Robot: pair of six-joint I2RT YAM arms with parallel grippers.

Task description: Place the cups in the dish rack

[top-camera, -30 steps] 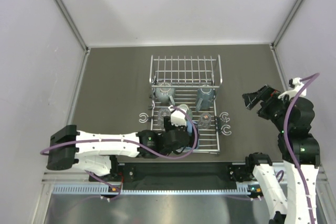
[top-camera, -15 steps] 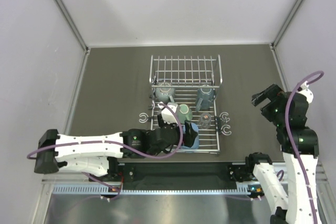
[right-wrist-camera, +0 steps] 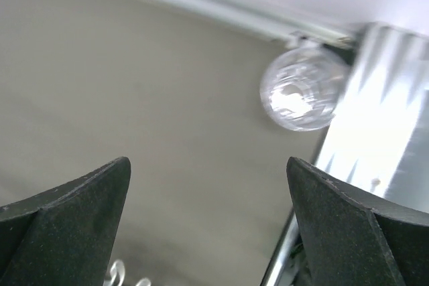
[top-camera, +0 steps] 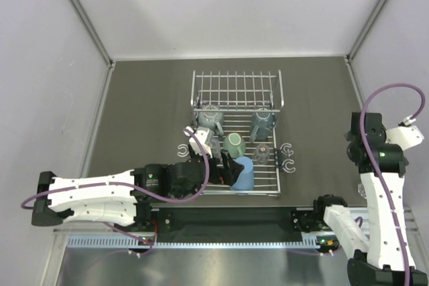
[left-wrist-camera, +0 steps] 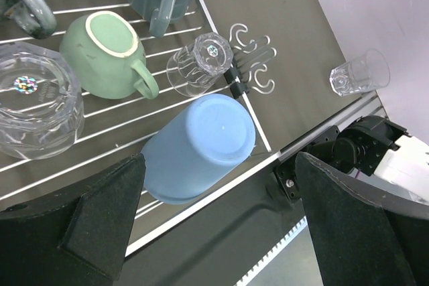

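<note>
A small clear glass [right-wrist-camera: 305, 88] stands alone at the table's [right-wrist-camera: 134, 65] right edge, outside the dish rack [top-camera: 236, 90]. It looks light, slick and breakable (a pinch across the rim seems safest). The right gripper [right-wrist-camera: 208, 165] is spread and empty near it, while the left gripper [left-wrist-camera: 220, 159] is spread over the blue tumbler [left-wrist-camera: 201, 142] in the rack; no writing is legible.

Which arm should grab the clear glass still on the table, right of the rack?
Right. The right gripper, open, hangs near the clear glass; the left gripper is over the dish rack, farther away.
</note>
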